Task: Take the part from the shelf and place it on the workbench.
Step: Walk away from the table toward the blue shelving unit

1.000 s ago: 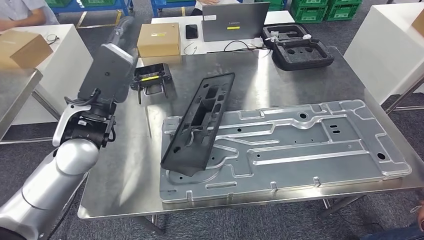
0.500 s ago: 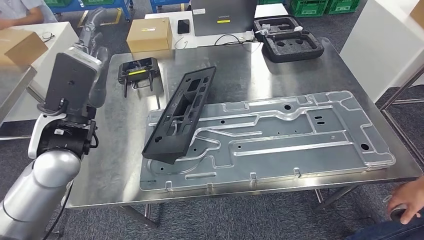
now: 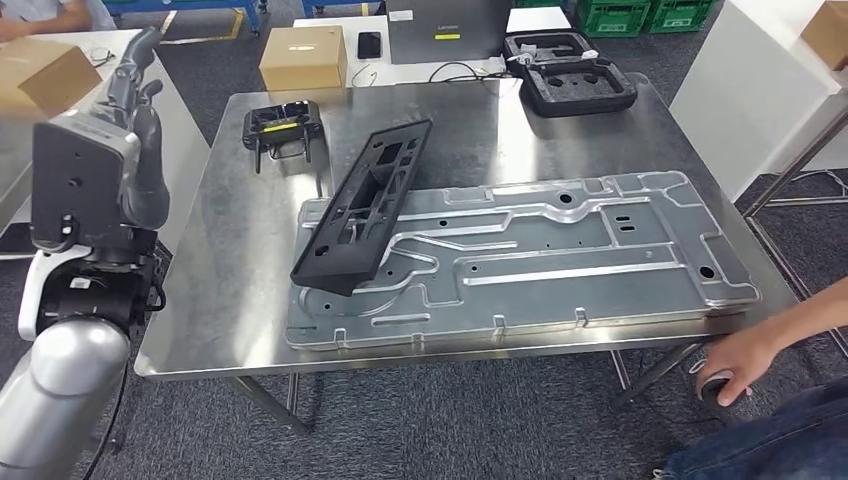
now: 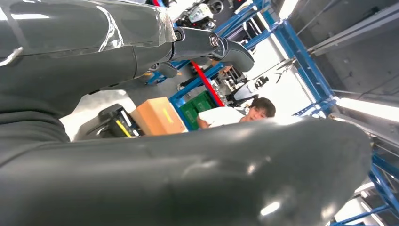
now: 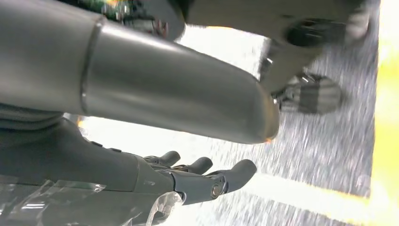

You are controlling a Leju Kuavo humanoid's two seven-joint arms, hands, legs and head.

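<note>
The black elongated part [image 3: 365, 205] lies tilted, its near end on the left of the large stamped metal plate [image 3: 560, 260] on the steel workbench [image 3: 235, 270]. My left hand [image 3: 100, 150] is raised beside the bench's left edge, well left of the part, fingers stretched upward and holding nothing. In the left wrist view the left hand [image 4: 188, 155] has its thumb and fingers apart with nothing between them. In the right wrist view my right hand [image 5: 197, 176] hangs over the grey floor with fingers extended and empty.
A black controller [image 3: 280, 128] sits at the bench's far left, a black foam case [image 3: 570, 72] at the far right. A cardboard box [image 3: 303, 57] and a laptop [image 3: 445, 20] stand on the table behind. A person's hand [image 3: 735, 365] reaches in at lower right.
The camera has shifted. My left hand has swung leftward off the bench's edge, still empty. A person's arm has come further in at lower right.
</note>
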